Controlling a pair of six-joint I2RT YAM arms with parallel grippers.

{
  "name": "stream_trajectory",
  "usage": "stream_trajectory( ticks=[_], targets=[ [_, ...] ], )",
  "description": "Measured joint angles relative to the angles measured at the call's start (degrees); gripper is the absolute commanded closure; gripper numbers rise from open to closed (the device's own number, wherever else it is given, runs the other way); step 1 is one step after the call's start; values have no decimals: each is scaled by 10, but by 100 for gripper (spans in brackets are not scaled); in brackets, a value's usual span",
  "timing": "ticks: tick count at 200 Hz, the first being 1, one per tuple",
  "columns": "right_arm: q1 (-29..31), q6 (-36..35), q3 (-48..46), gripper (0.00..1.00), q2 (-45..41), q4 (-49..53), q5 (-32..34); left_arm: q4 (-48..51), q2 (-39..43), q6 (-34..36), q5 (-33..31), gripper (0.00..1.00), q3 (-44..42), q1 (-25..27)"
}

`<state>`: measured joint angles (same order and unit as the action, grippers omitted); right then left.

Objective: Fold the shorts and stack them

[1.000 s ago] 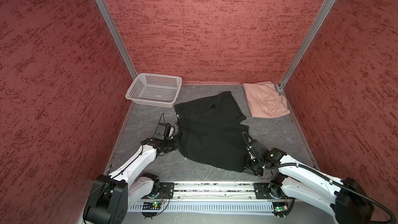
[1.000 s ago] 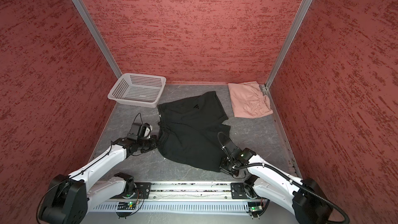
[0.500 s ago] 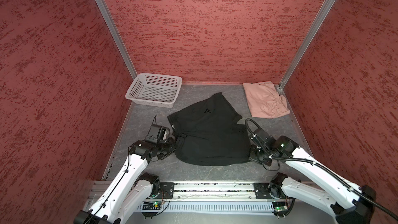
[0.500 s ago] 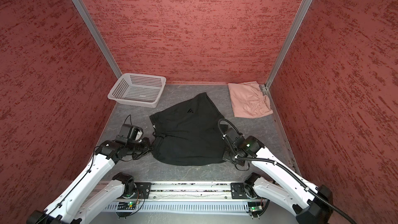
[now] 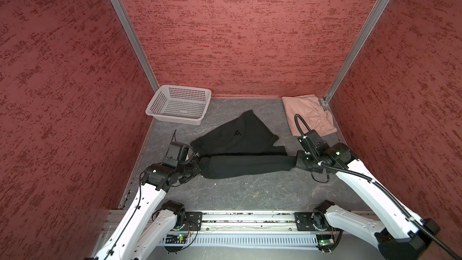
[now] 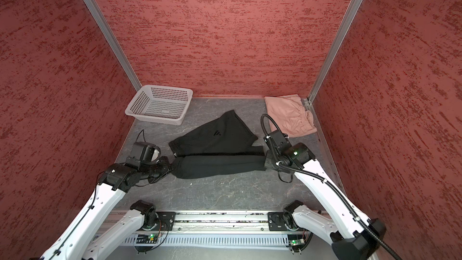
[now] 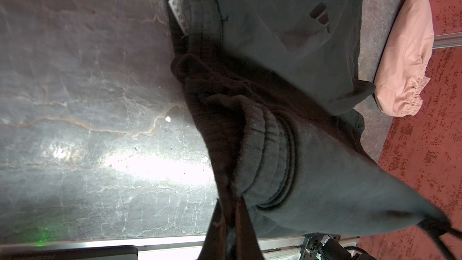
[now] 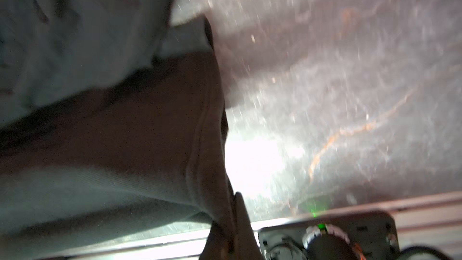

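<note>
The black shorts [image 5: 237,151] are partway through their first fold. Their near edge is raised and stretched into a taut band between the two grippers. The rest lies flat on the table [image 5: 237,196] just beyond the jaws, logo side up.

The left gripper [image 5: 198,165] has its jaws pressed together on the ribbed waistband end, as the left wrist view shows [image 7: 228,201]. The right gripper [image 5: 296,162] pinches the hem at the opposite end. Its wrist view is blurred, but the fabric runs straight into the closed fingertips [image 8: 233,196].

The pink shorts [image 5: 307,115] lie beyond the right jaws in the far corner. They form a compact rectangle with the gathered waistband showing, so that pair looks already folded. A white basket [image 5: 160,101] sits beyond the left jaws, well apart from both garments.

By this reading the task is roughly half done. What appears to remain is:
- carrying the lifted edge over the flat half and laying it down square;
- probably one more fold to match the pink pair's size;
- setting one pair on top of the other, since they lie apart now.
</note>
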<state>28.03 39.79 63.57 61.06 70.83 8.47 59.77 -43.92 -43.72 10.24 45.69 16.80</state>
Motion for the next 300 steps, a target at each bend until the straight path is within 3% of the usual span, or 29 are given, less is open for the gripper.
stream_trajectory(
  ticks=[41,120,180,223,233,242,251,265,284,300],
  targets=[
    [-45,-120,103,100,110,-75,25,-23,-41,34,-27,100,37,-9],
    [-59,-312,289,100,370,-203,13,-90,-132,97,-4,98,39,-122],
    [-60,-382,503,100,613,-212,-21,-149,-261,149,38,95,49,-206],
    [-61,-395,673,100,725,-200,-46,-176,-332,177,43,86,99,-223],
    [-62,-395,712,82,749,-196,-52,-180,-356,189,42,78,117,-223],
    [-65,-393,745,75,770,-194,-57,-186,-378,194,39,61,133,-224],
    [-68,-393,770,62,789,-194,-62,-191,-399,205,35,41,145,-225],
    [-76,-388,789,36,808,-198,-74,-203,-422,216,28,0,155,-228],
    [-87,-383,791,23,816,-196,-96,-204,-430,223,25,1,158,-234],
    [-94,-376,788,17,814,-196,-115,-204,-422,227,25,1,161,-238]
  ],
)
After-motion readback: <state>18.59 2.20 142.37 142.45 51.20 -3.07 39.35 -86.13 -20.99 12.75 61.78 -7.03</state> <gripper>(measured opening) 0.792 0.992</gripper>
